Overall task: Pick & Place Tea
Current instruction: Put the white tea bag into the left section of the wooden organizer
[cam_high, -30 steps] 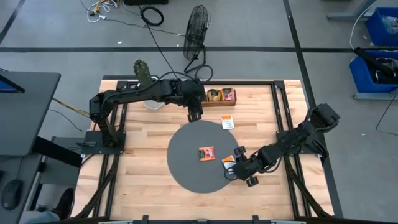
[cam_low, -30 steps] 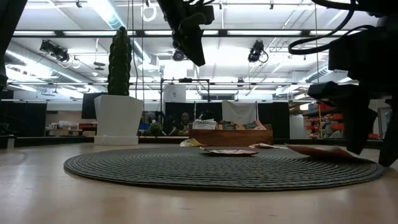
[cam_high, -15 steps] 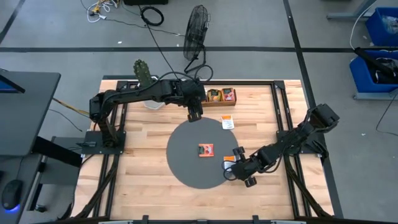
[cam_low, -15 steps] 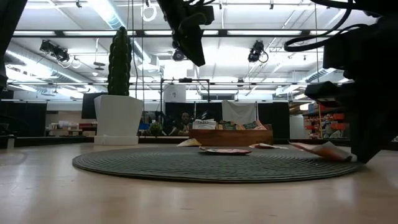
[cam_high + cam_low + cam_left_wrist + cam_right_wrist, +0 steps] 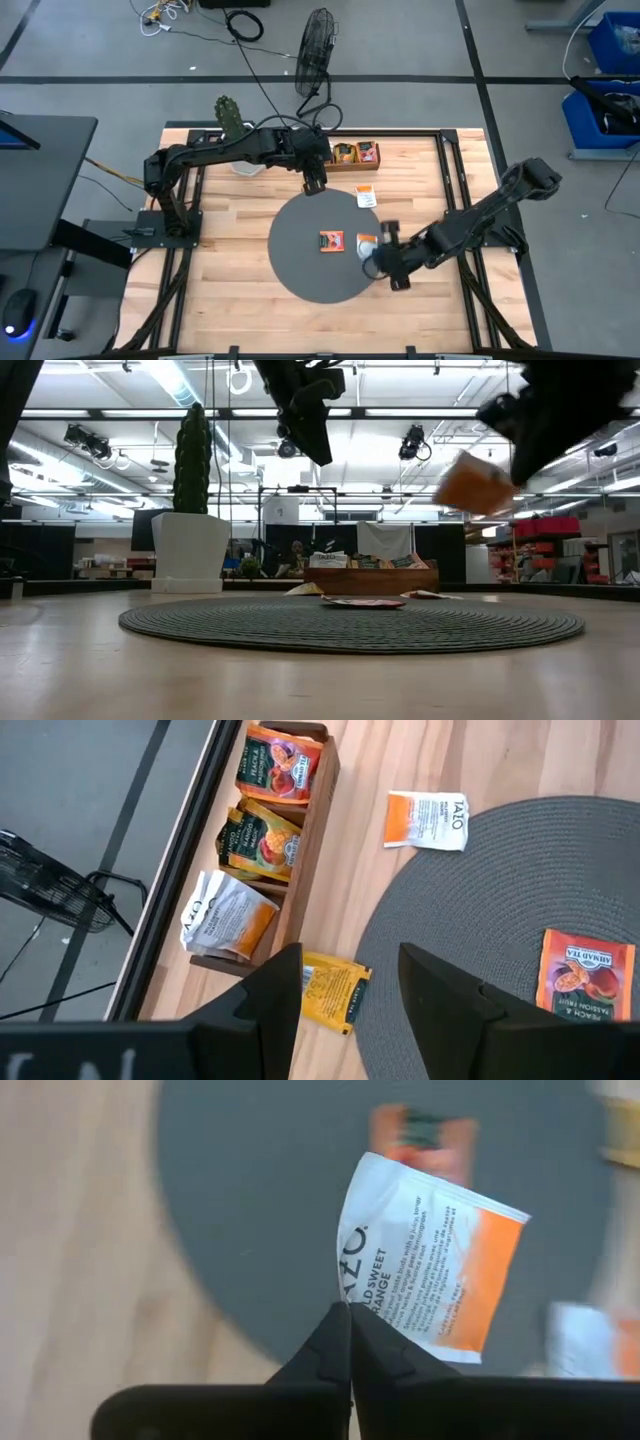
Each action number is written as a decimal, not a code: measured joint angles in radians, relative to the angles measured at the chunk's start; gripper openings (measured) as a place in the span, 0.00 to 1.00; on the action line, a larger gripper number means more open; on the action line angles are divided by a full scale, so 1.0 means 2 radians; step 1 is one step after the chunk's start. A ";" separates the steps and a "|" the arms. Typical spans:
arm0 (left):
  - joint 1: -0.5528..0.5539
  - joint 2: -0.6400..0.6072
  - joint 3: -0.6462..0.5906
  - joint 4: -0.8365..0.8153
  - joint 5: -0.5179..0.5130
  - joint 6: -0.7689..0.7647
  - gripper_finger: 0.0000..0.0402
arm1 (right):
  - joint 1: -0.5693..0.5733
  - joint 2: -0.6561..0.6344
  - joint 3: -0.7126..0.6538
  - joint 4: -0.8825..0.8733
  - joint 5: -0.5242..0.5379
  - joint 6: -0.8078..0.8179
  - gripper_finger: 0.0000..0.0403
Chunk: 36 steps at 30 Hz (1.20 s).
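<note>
Where the high view looks down, the right gripper [image 5: 378, 257] hangs over the round mat's [image 5: 300, 270] right edge, closed on a white-and-orange sachet [image 5: 367, 244]. The low view shows that sachet [image 5: 474, 484] lifted clear, tilted. In the right wrist view, the pinched corner leaves the sachet's [image 5: 430, 1270] length pointing away from the fingers. The left gripper [image 5: 345, 985], part open and empty, waits near the wooden tray [image 5: 305, 840].

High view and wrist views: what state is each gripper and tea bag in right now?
Right gripper: shut on the white-orange tea bag, lifted off the mat.
Left gripper: open, empty, hanging near the tray.
Red-orange tea bag: flat on mat.
White tea bag: flat on table, beside mat.
Yellow tea bag: on table beside tray.
</note>
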State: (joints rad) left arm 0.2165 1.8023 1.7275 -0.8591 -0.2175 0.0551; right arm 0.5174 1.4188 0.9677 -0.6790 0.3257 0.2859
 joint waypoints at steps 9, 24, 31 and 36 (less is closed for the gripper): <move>-0.010 -0.009 0.000 0.045 -0.049 0.002 0.43 | -0.088 -0.117 0.009 0.039 0.085 0.261 0.00; -0.018 -0.051 0.000 0.163 -0.010 -0.217 0.43 | -0.146 -0.108 0.009 0.208 0.217 0.338 0.00; 0.001 -0.055 0.000 0.192 0.131 -0.328 0.43 | -0.149 -0.091 0.009 0.229 0.245 0.351 0.00; -0.003 -0.055 0.000 0.194 0.135 -0.366 0.43 | -0.151 -0.090 0.009 0.235 0.279 0.347 0.00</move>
State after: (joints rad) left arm 0.2105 1.6928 1.7271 -0.4710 0.0532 -0.6776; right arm 0.2159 1.2388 0.9863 -0.2099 0.8828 0.9792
